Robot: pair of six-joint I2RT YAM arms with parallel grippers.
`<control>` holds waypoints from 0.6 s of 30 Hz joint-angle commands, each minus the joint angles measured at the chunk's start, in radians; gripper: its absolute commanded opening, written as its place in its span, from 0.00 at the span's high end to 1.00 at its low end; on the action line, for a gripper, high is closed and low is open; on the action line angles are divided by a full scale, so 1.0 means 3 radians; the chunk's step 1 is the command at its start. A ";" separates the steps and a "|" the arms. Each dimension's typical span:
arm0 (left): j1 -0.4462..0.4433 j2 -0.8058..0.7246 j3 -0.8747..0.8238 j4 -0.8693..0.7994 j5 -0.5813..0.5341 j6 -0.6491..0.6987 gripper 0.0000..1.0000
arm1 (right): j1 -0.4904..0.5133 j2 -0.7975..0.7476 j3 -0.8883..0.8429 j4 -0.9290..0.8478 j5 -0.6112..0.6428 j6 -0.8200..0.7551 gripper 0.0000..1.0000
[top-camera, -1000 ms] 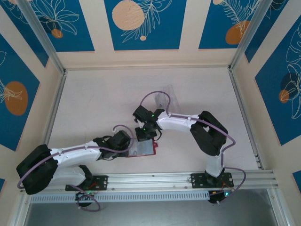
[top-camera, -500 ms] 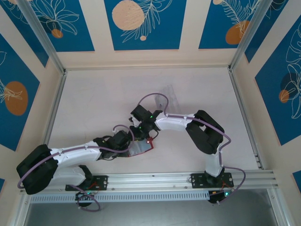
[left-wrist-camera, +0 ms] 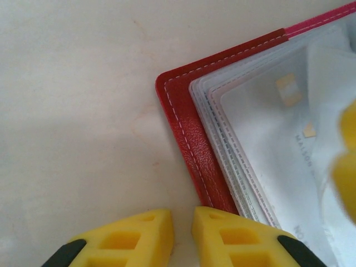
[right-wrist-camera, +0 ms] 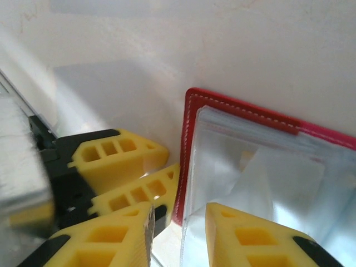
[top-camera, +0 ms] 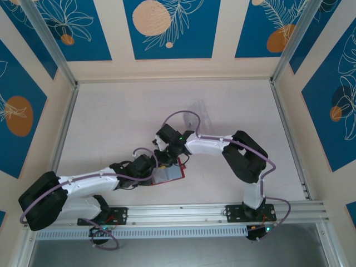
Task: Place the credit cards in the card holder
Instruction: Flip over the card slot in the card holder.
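The card holder (top-camera: 171,176) lies open on the table, dark red with clear sleeves inside (left-wrist-camera: 194,139) (right-wrist-camera: 192,111). A pale credit card (left-wrist-camera: 278,128) with a gold chip sits in the top sleeve (right-wrist-camera: 283,172). My left gripper (top-camera: 153,168) (left-wrist-camera: 182,219) is at the holder's left edge. Its jaws are a narrow gap apart with bare table between, and one finger rests on the red border. My right gripper (top-camera: 169,159) (right-wrist-camera: 178,214) hangs open over the sleeves' corner, a clear sleeve edge in its gap. The left fingers (right-wrist-camera: 119,156) show beside it.
A clear plastic tray (top-camera: 199,111) lies further back on the pale table (top-camera: 111,122). An aluminium rail (top-camera: 194,214) runs along the near edge, and frame posts with painted walls close in the other sides.
My right gripper's jaws have parted from shut and it has shifted slightly over the holder's left part. The holder's page now lies flatter. The left arm has barely moved.
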 commanded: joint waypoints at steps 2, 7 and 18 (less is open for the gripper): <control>-0.0015 0.0149 -0.0188 0.0378 0.0124 -0.0007 0.78 | -0.0028 -0.0357 0.0031 -0.0212 0.0035 -0.0284 0.65; -0.0010 0.0112 -0.0193 0.0330 0.0105 -0.0023 0.76 | -0.0123 -0.0571 -0.0177 -0.0144 0.0026 -0.0304 0.65; 0.0004 -0.0255 -0.0112 0.0012 0.0038 -0.0004 0.72 | -0.0030 -0.0246 -0.0204 -0.0368 0.0476 -0.0253 0.93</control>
